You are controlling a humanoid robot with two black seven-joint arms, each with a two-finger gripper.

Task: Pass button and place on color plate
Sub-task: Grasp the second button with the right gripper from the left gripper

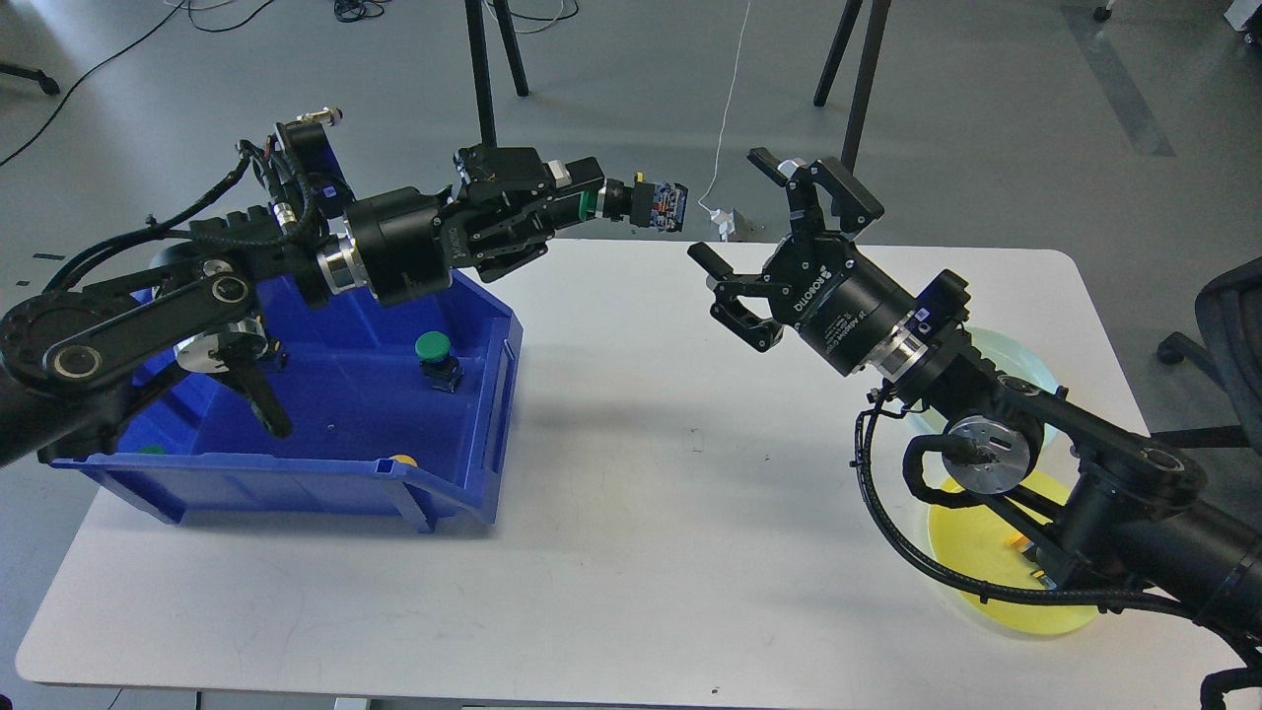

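Observation:
My left gripper [595,201] is shut on a green-capped button [659,205] and holds it out level, high above the table's far edge, with its contact block pointing right. My right gripper [728,205] is open, its jaws spread wide, just right of the held button and facing it without touching. The yellow plate [986,595] lies at the front right, mostly hidden by my right arm; a yellow button [1019,540] on it shows only in part. The pale green plate [1051,387] behind it is mostly covered too.
The blue bin [463,434] stands at the left with a green button [435,353] inside, a yellow cap [402,460] by its front wall and a green cap [150,450] at its left corner. Tripod legs [853,108] stand behind the table.

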